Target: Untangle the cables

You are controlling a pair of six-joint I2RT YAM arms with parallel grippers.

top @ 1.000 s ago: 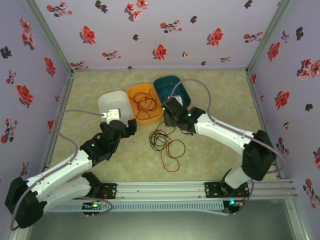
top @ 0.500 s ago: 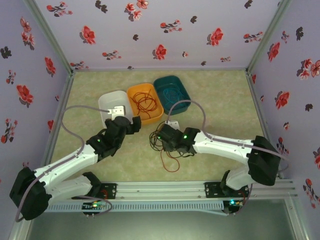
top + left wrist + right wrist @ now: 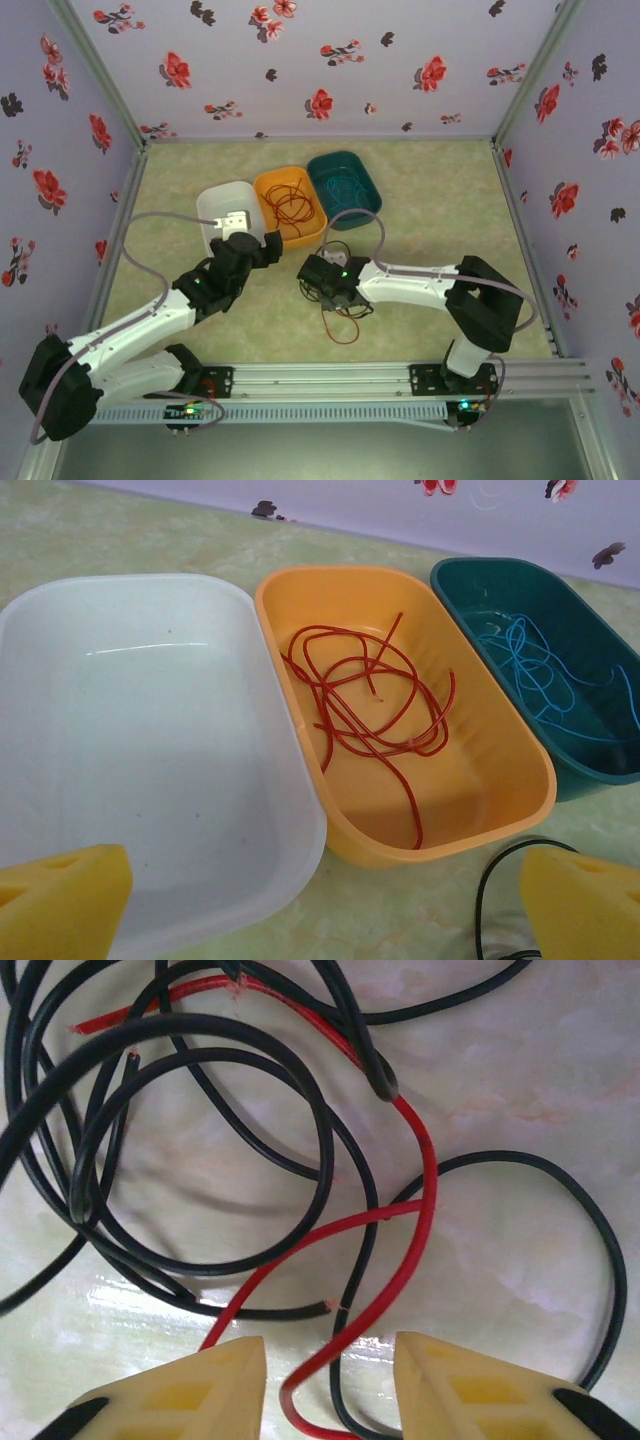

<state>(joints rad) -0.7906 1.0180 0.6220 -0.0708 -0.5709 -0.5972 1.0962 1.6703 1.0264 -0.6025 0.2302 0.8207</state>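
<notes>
The loose tangle [image 3: 335,300] lies on the table [image 3: 430,200] near its middle, just near of the three bins: a black cable [image 3: 200,1110] in several overlapping loops with a red cable [image 3: 420,1160] threaded through it, crossing under the black near its far end. Both look thin, light and limp, so a pull on one strand will likely drag the whole knot; the sheaths look smooth and may slip in a loose pinch. The best hold seems to be the free bend of the red cable on the near side, clear of the black loops. The right gripper [image 3: 330,1380] is down over exactly that bend, its jaws at a narrow gap straddling the red strand without pinching it. A black loop just right of it could get caught too. Beyond, a second red cable [image 3: 370,710] rests coiled in the orange bin [image 3: 500,750], a blue cable [image 3: 540,670] in the teal bin [image 3: 470,590] to its right, and the white bin [image 3: 150,730] sits to the left. The left gripper [image 3: 320,905] hovers at the white bin's near edge, jaws wide, holding nothing.
</notes>
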